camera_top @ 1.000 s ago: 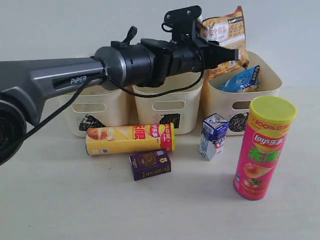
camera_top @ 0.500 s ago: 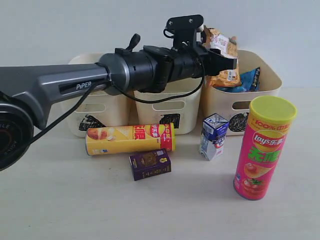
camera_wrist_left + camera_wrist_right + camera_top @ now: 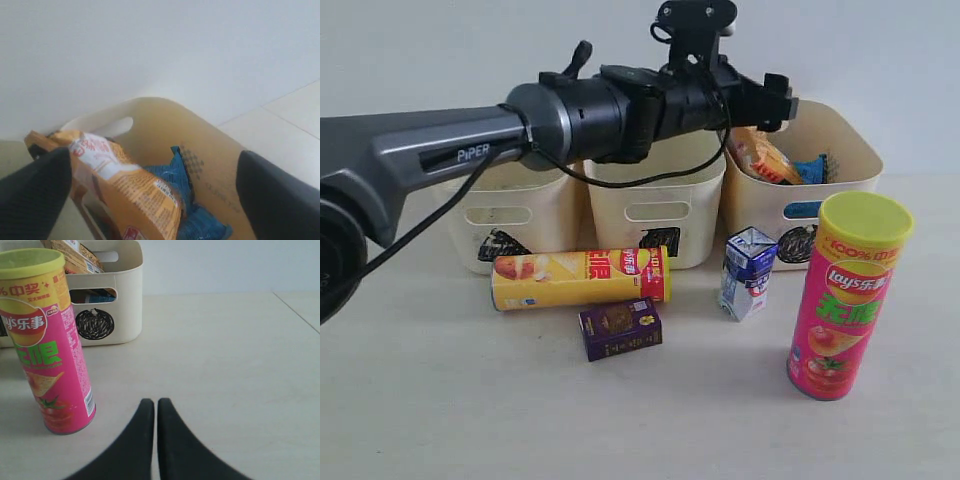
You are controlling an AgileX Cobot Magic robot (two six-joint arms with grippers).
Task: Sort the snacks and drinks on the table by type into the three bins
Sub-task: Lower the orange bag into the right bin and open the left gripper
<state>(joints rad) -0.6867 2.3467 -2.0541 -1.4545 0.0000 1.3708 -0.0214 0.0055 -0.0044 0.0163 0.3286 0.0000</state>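
1. A plain pale wall point(image 3: 400, 50) fills the top of the frame. Below it a matte cream counter point(image 3: 430, 400) runs the full width, with soft shadows under everything on it.
2. The grey left arm point(image 3: 410, 160) enters at the left edge and stretches across the upper middle.
3. The left bin point(image 3: 510, 215) stands against the wall at middle left. Its black mark is partly hidden, so I cannot read it.
4. The yellow-and-red tube point(image 3: 580, 278) lies on its side in front of the left and middle bins. A small purple box point(image 3: 620, 328) sits just in front of it, not touching.
5. The middle bin point(image 3: 655, 215) stands side by side with its neighbours at centre.
6. The blue-and-white carton point(image 3: 748, 272) stands upright right of centre, in front of the gap between the middle and right bins.
7. The right bin point(image 3: 840, 185) has a scribbled black circle on its front.
8. The orange bag point(image 3: 765, 155) leans inside it, next to a blue-and-white bag point(image 3: 812, 168).
9. The left end effector point(image 3: 778, 100) hangs just above that bin with its jaws spread wide. It has released and grips nothing.
10. The pink tube point(image 3: 850, 295) stands upright at lower right, well in front of the right bin.
11. The right end effector point(image 3: 156, 407) shows only in its own wrist view. It is clenched, tips pressed together, well above bare counter near the pink tube.
12. A thin seam point(image 3: 295, 310) crosses the counter there.
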